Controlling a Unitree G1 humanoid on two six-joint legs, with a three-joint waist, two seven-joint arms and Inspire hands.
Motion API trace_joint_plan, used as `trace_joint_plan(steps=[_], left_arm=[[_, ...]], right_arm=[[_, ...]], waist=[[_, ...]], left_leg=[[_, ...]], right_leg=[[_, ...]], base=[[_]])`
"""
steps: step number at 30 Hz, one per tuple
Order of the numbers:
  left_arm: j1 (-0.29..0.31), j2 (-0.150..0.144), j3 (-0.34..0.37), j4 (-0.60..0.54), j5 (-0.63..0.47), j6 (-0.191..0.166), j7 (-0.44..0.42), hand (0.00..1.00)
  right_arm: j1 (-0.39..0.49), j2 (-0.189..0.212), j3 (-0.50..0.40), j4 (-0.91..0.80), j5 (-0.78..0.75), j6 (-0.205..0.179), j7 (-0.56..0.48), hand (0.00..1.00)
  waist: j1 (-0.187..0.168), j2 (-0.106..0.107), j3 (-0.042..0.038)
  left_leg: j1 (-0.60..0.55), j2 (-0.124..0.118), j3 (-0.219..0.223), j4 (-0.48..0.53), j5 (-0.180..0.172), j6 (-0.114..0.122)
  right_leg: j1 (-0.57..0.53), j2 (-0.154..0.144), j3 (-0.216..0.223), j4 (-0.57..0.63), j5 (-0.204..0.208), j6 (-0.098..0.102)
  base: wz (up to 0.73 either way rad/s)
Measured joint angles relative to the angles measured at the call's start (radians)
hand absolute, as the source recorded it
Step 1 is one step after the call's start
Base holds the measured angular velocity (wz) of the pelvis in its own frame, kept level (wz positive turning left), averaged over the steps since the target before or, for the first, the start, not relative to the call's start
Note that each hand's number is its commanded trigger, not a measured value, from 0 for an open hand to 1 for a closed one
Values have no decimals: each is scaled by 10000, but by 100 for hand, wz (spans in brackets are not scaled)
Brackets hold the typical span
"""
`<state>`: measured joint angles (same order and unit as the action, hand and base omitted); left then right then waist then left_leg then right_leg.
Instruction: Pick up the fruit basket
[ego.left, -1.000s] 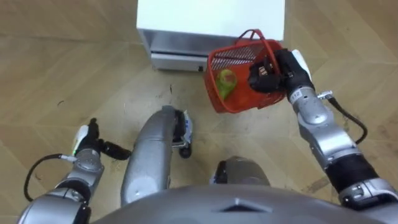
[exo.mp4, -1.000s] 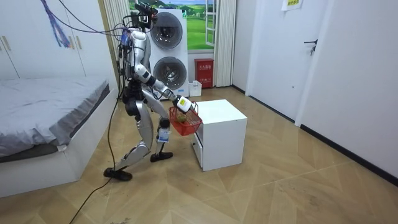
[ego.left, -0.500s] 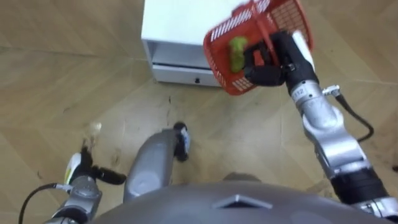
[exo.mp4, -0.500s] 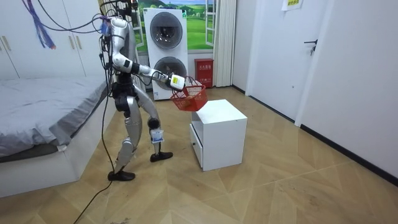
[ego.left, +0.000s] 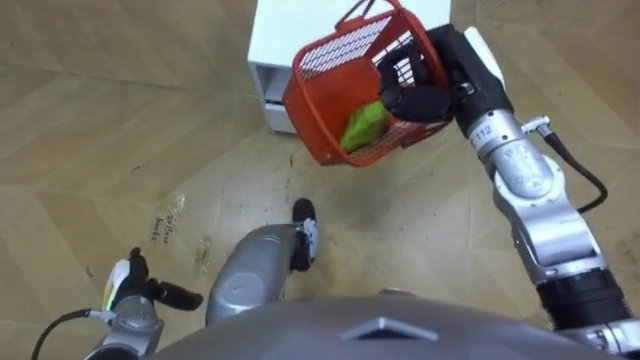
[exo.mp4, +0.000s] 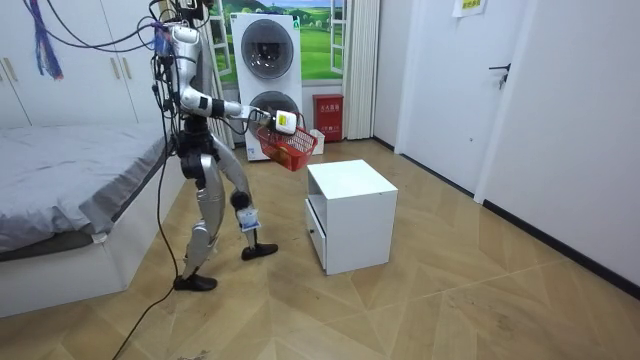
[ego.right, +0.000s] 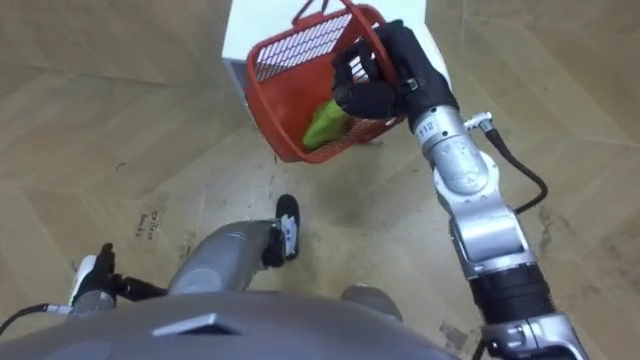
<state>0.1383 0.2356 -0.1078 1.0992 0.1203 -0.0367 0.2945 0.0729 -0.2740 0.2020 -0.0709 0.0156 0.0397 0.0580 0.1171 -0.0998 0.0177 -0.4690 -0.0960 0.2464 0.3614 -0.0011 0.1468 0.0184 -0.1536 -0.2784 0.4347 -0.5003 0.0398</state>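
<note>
Right hand (ego.left: 428, 88) is closed on the red basket (ego.left: 325, 135), fingers curled over the rim on the side at frame right (exact contact is hard to see: dark fingers against the mesh). The basket is off every surface, in the air in the upper centre of the left eye view. It is tilted, with its mouth turned toward the upper left. One handle loop (ego.left: 362, 12) sticks up and is partly cut off by the top edge.

A green fruit (ego.left: 364, 124) lies low inside against the wall. It is half hidden by the rim and the hand, so I can't tell what kind.

The white cabinet (ego.left: 272, 50) sits at top centre behind the basket, part covered by it and part cut by the frame edge. The drawer front is just visible.

Left hand (ego.left: 130, 290) is at lower left, low over the wood floor (ego.left: 120, 120). It is open.

In the room view the robot stands upright between the bed (exo.mp4: 80, 180) at the room view's left and the cabinet at centre. Its right arm is stretched out, with the basket at about waist height over the floor, just beside the cabinet's top and apart from it. Stacked washing machines (exo.mp4: 265, 80) stand behind, partly blocked by the arm.
</note>
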Motion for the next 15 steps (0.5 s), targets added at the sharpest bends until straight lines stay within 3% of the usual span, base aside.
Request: trace_joint_plan(steps=[2,3,5,7,9,11,13,15], left_arm=[[-162,-154,146,41,3,-7,7,0],[-263,-173,174,204,-42,-72,8,0],[-423,-164,286,211,-96,-81,17,0],[-549,-132,287,201,-110,-75,30,0],[-581,-125,271,201,-92,-72,75,0],[-635,-129,252,209,-56,-70,87,0],[-736,-137,253,179,-38,-85,90,0],[-743,-164,246,188,-79,-111,217,0]], right_arm=[[-115,-25,-6,10,-81,4,-4,100],[-163,2,-5,10,-59,4,-20,100],[-204,15,37,15,31,-2,-20,100],[-202,28,33,83,114,-80,-76,100],[-174,60,34,152,146,-157,-121,100],[-172,171,18,163,181,-163,-162,100],[-186,260,30,294,194,-160,-165,100],[-375,361,129,606,123,-160,-281,100]], waist=[[-11,10,17],[-54,-10,40],[-53,-48,88],[-102,4,120],[-83,71,130],[-138,166,118],[-11,328,106],[28,483,82]], left_leg=[[102,-125,42,316,-473,81],[230,-194,62,582,-739,115],[538,-226,-25,879,-1213,122],[1171,-209,-246,948,-1712,171],[1629,-175,-440,839,-1921,169],[1923,-87,-567,725,-2020,177],[2274,106,-592,469,-2079,153],[2793,268,-647,-96,-2041,83]], right_leg=[[-36,-229,10,901,-13,72],[-270,-504,79,2084,149,223],[-752,-696,401,3724,912,190],[-1368,-763,735,5491,2889,11],[-1906,-817,1059,6541,3524,41],[-2639,-856,1119,6935,3148,148],[-3112,-774,1125,6135,2599,257],[-3196,-602,1046,3584,2388,361]], base=[[9],[9],[8],[6],[0],[7],[-2],[-3]])
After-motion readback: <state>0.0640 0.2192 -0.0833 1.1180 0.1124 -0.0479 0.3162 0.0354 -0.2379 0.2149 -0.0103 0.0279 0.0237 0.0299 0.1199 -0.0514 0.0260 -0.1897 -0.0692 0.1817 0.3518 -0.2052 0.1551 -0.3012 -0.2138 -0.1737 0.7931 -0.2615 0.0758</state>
